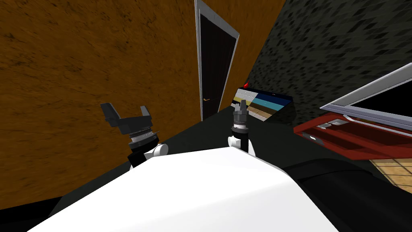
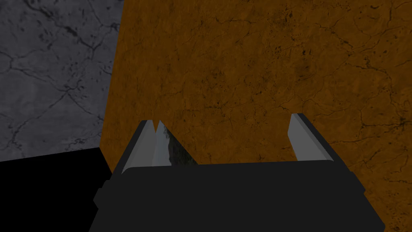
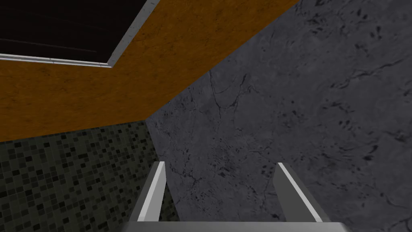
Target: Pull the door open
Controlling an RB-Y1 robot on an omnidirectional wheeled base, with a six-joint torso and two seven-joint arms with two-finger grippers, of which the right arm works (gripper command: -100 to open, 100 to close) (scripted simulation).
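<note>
- Ahead of me and well apart from both hands, the door (image 1: 215,68) stands shut in its pale frame, a dark panel set in the orange-brown wall (image 1: 80,80).
- Its handle (image 1: 206,99) is a small brass-coloured lever lying level, near the door's edge on my left side. The door itself runs tall and narrow.
- In the head view my right gripper (image 1: 240,105) sits closer to the handle's line than my left gripper (image 1: 126,114), which hangs off by the wall.
- Both hands are empty: the left fingers (image 2: 297,137) stand wide apart, and the right fingers (image 3: 155,193) are spread just as wide.
- I judge the reach has not begun, so the base must close in before either hand can take the lever.
- Between me and the door lies a dark floor (image 1: 193,133).
- To my right, a dark mosaic wall (image 1: 330,48) backs a striped chest (image 1: 263,102) and a red cabinet (image 1: 346,139), which could crowd my right arm.
</note>
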